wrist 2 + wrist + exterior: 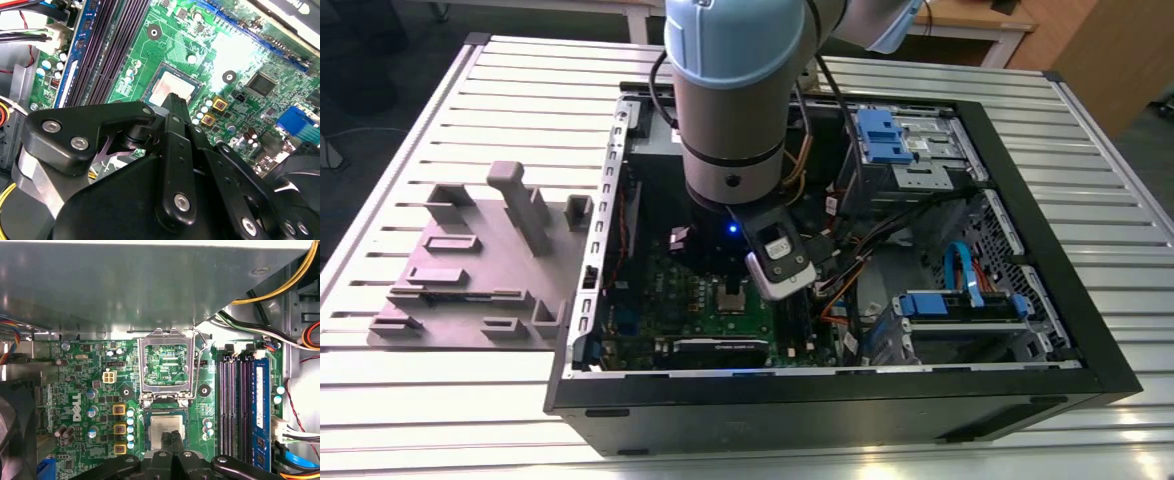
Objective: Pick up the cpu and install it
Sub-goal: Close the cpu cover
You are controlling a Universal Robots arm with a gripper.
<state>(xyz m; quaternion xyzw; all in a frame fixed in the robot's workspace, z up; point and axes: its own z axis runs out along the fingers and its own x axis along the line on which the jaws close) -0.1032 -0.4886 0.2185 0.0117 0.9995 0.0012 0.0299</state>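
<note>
In the exterior view the cpu [735,297] lies at 6 o'clock from the wrist [778,262]. In both wrist views the claw [172,439], fingers pressed together, overlaps its edge.

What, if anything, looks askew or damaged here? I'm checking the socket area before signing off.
Nothing stands out. The cpu lies flat and square in its socket on the motherboard, the metal retention frame is hinged open beside it, and the gripper hangs over the cpu's edge. No damage shows.
</note>
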